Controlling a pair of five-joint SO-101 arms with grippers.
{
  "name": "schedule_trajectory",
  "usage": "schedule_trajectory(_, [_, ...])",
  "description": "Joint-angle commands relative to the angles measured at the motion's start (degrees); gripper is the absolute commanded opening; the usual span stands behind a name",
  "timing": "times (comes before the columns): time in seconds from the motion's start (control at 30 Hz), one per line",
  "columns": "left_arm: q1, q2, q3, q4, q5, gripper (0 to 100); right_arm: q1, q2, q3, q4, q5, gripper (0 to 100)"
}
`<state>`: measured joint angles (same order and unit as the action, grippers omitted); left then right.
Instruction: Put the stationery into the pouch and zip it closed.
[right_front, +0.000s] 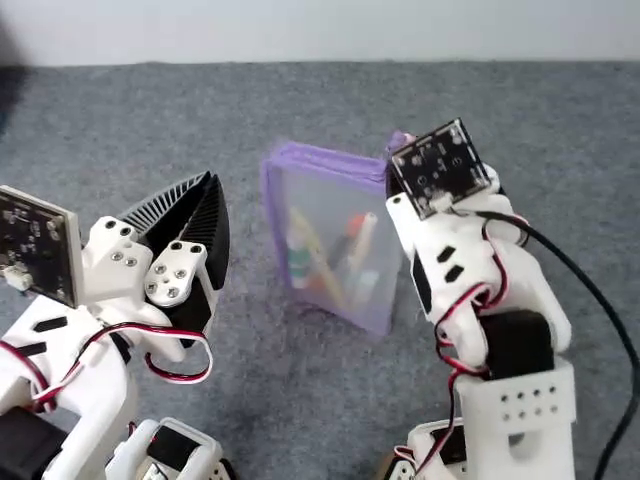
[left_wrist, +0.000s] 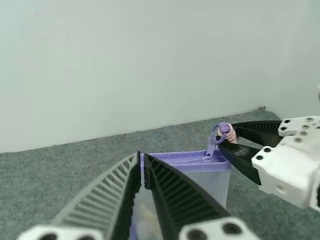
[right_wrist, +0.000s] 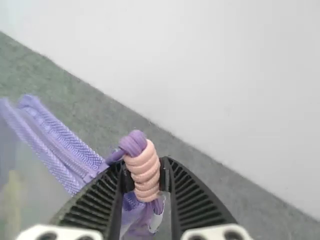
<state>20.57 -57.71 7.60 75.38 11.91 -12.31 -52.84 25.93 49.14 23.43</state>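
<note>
A clear pouch (right_front: 335, 250) with a purple zipper edge hangs above the grey carpet, with pens and other stationery (right_front: 325, 262) inside it. My right gripper (right_wrist: 144, 172) is shut on the zipper pull (right_wrist: 142, 167), a pink coiled cord with a purple loop, at the pouch's right end. In the left wrist view the same pull (left_wrist: 222, 131) sits between the right arm's black fingers (left_wrist: 250, 130). The zipper band (left_wrist: 185, 160) looks drawn together up to the slider. My left gripper (right_front: 212, 185) is shut on nothing, just left of the pouch; its tips (left_wrist: 141, 159) are near the pouch's left corner.
Grey carpet (right_front: 300, 100) covers the table up to a white wall (left_wrist: 150, 60) at the back. A black cable (right_front: 590, 300) runs from the right arm toward the right edge. Open carpet lies behind and in front of the pouch.
</note>
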Motion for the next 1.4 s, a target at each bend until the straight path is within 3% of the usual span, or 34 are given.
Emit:
schedule_trajectory(0.0, [0.3,0.3,1.3,-2.0,0.2,2,-1.8,-3.5,-0.6,-0.3,0.6,0.7])
schedule_trajectory(0.17, [0.5,0.3,8.0,-5.7,0.7,16,-5.6,-6.8,-0.3,6.5,3.1,0.7])
schedule_trajectory(0.27, [0.2,0.3,11.3,-8.9,4.9,23,-6.5,-8.2,-0.3,9.1,3.3,0.7])
schedule_trajectory(0.73, [0.6,0.4,30.3,-21.5,5.2,21,-6.5,-12.0,-0.3,14.6,3.3,0.7])
schedule_trajectory(1.2, [0.6,0.4,37.3,-22.1,2.5,17,-6.1,-20.0,-0.2,26.9,3.5,0.7])
schedule_trajectory(1.37, [0.6,0.4,37.3,-22.0,0.5,14,-1.0,-22.6,-0.2,29.3,3.9,0.7])
